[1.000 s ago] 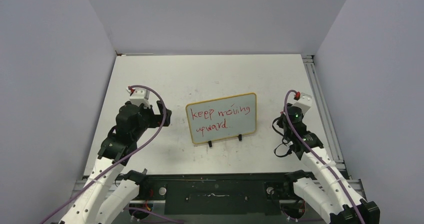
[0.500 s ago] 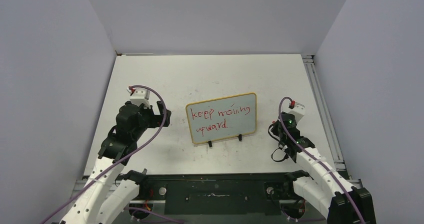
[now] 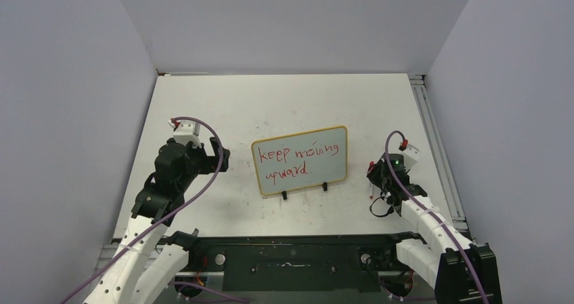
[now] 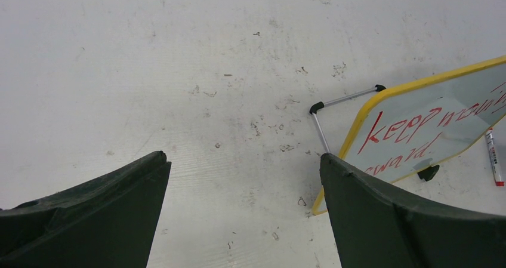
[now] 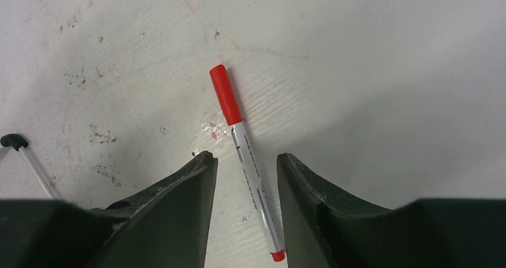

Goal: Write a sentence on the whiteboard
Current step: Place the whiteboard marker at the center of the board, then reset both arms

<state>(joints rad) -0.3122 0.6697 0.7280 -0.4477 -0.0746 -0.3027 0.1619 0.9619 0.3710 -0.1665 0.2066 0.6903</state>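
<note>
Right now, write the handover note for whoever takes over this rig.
Left jaws: wide open, empty, over the table left of the whiteboard.
Right jaws: parted astride the red marker, which lies flat on the table right of the whiteboard, not gripped.
Done: the sentence "keep moving upward" is on the whiteboard in red.
Left: probably only lifting the right jaws clear.

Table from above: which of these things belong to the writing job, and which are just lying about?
Belong: small yellow-framed whiteboard; red handwritten sentence on it; red-capped white marker pen.
Lying about: faint dark scuff marks; metal rail along the right side.
</note>
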